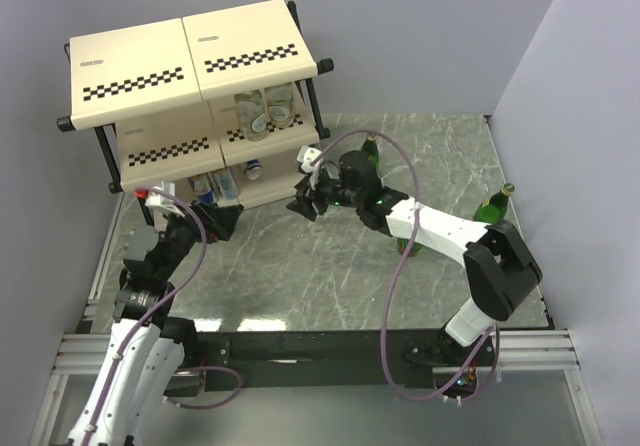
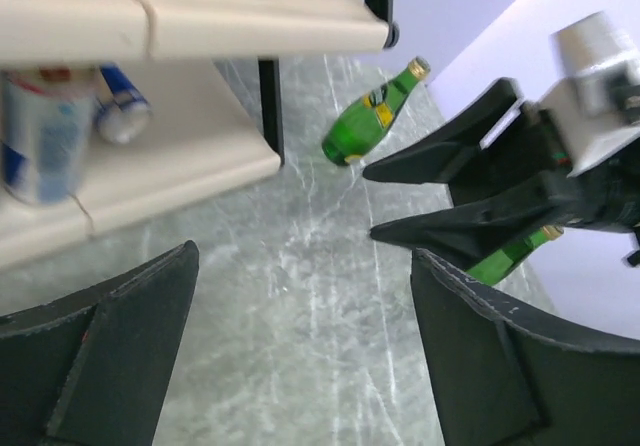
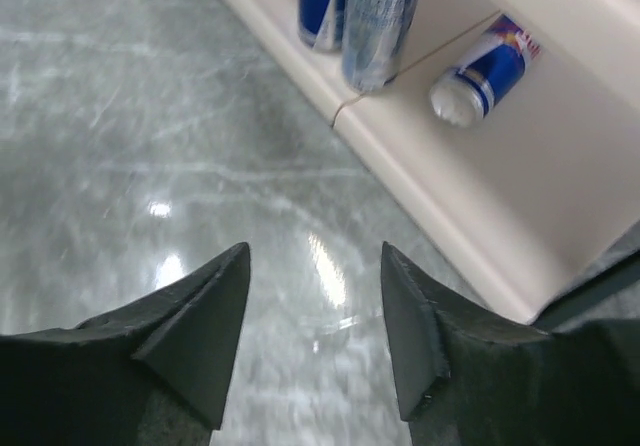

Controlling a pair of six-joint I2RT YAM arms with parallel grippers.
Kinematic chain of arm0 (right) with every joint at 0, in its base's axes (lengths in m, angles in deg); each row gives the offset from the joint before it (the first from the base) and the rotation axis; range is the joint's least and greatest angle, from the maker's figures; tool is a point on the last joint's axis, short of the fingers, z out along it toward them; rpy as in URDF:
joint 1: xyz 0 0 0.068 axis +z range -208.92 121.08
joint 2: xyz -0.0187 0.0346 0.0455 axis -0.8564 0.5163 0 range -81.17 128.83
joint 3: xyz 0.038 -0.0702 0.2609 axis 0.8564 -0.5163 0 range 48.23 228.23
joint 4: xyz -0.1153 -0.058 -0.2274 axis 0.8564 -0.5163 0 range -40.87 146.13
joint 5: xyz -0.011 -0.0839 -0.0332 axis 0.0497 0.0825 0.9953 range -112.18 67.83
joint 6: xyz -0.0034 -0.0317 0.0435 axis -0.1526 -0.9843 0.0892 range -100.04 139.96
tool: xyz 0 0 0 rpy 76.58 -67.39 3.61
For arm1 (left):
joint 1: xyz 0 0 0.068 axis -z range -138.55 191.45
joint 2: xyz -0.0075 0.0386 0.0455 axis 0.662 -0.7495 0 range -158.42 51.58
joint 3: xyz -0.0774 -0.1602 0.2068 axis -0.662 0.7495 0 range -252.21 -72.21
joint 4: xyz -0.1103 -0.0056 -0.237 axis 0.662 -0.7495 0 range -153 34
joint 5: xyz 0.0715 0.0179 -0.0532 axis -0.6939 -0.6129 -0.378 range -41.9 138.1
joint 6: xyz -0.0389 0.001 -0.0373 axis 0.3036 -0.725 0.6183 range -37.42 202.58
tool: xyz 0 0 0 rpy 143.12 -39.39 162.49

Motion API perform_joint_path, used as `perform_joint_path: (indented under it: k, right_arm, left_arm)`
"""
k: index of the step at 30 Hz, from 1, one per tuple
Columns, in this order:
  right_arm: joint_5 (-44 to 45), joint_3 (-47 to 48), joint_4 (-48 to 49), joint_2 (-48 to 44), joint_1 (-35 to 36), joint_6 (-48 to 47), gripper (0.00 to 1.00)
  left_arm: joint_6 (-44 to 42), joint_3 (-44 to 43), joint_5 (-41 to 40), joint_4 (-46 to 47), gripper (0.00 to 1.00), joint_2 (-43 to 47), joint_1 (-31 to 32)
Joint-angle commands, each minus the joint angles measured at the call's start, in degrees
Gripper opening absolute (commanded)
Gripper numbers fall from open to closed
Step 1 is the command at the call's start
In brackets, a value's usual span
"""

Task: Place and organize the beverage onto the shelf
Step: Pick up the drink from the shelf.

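Green bottle (image 2: pixel 500 258) half hidden behind right tool (image 2: pixel 369 201) — upright cans (image 3: pixel 375 16) cropped.

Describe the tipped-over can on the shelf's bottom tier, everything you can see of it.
The can is slim, blue and silver, metal by its look, with a red-and-yellow mark on its side. It lies on its side on the cream bottom tier of the shelf, one silver end towards the tier's front edge. It rests apart from two upright cans. Only the tier touches it.

My left black two-finger gripper (image 2: pixel 305 256) has its jaws spread wide, holding nothing. My right black two-finger gripper (image 3: pixel 315 251) points mostly sideways, jaws apart, empty too.
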Motion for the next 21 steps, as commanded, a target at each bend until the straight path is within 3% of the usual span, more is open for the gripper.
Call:
perform_joint_path:
  k: [1,2,3,6,9,12,21]
  right_arm:
    - [-7.18,1.12,-10.1,-4.88,-2.56,-3.05,0.59]
    - [-7.54,1.21,-11.26,-5.58,-3.09,-3.05,0.59]
    - [-7.9,0.86,-12.06,-7.33,-4.57,-2.97,0.58]
    - [-9.74,-1.15,-13.64,-11.98,-6.87,-3.23,0.58]
    - [-10.62,-3.61,-15.74,-17.16,-10.12,-4.54,0.58]
    - [-11.5,-6.17,-16.81,-21.92,-13.89,-6.04,0.58]
    - [-20.54,-11.27,-14.61,-29.15,-27.96,-2.89,0.58]
  left_arm:
    - [3.44,1.12,-12.76,3.94,0.92,-1.94,8.62]
    - [3.35,1.21,-16.39,4.29,0.91,-3.17,11.87]
    - [3.27,1.12,-19.48,4.81,0.91,-5.97,19.3]
    - [2.3,-0.19,-39.58,7.01,0.91,-13.34,33.29]
    - [-0.76,-2.64,-55.86,9.3,0.91,-23.08,42.19]
    - [-3.23,-9.31,-65.8,7.38,0.91,-34.97,45.56]
    - [-12.45,-28.57,-76.44,-4.31,0.9,-62.93,45.66]
